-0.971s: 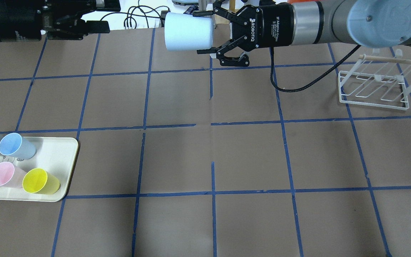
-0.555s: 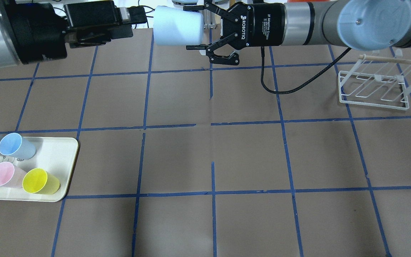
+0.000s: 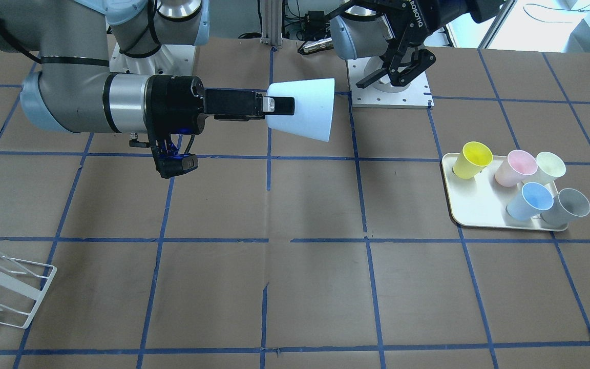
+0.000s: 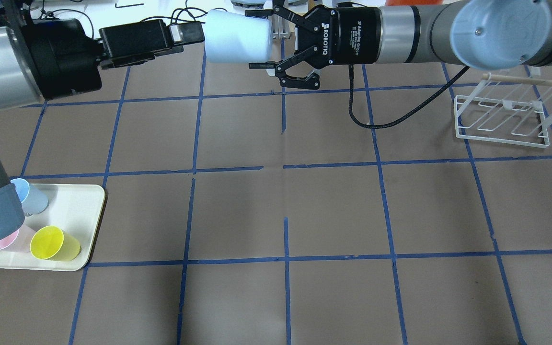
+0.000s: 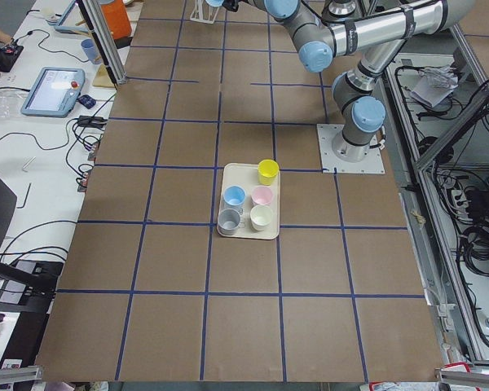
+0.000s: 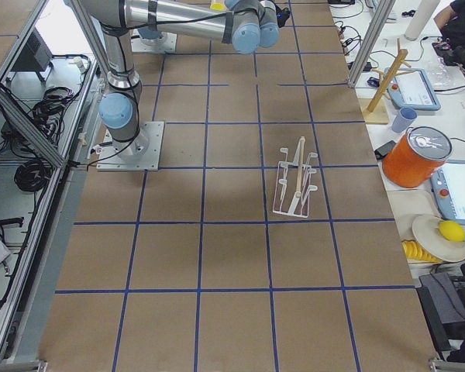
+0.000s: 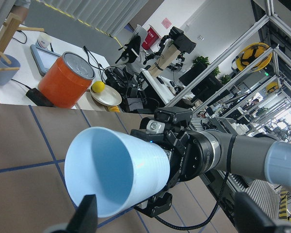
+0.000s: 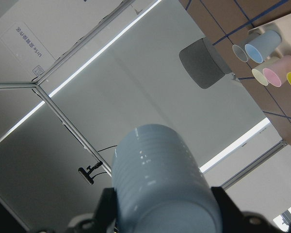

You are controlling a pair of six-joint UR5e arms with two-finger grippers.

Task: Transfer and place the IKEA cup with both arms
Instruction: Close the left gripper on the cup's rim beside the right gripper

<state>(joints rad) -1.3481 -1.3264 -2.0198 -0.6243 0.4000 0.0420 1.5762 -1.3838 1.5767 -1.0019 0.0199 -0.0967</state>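
Note:
The IKEA cup [image 4: 235, 36], pale blue, is held on its side in the air over the table's far edge. My right gripper [image 4: 260, 40] is shut on its base end, and the mouth faces my left arm. The front view shows the cup [image 3: 308, 110] in the right gripper [image 3: 278, 105]. My left gripper [image 4: 192, 32] is open and empty, level with the cup and just short of its mouth. It also shows open in the front view [image 3: 393, 70]. The left wrist view looks into the cup's mouth [image 7: 111, 179]. The right wrist view shows the cup's base end [image 8: 160, 179].
A cream tray [image 3: 471, 215] at my left holds yellow [image 3: 471, 159], pink [image 3: 515, 166], pale green, grey and a second pale blue cup [image 3: 528, 200]. My left elbow covers part of the tray [image 4: 74, 203] from overhead. A white wire rack [image 4: 501, 115] stands far right.
My left gripper has moved right, up to the cup's mouth. My right gripper has carried the cup a little to the left. My left elbow now covers part of the tray.

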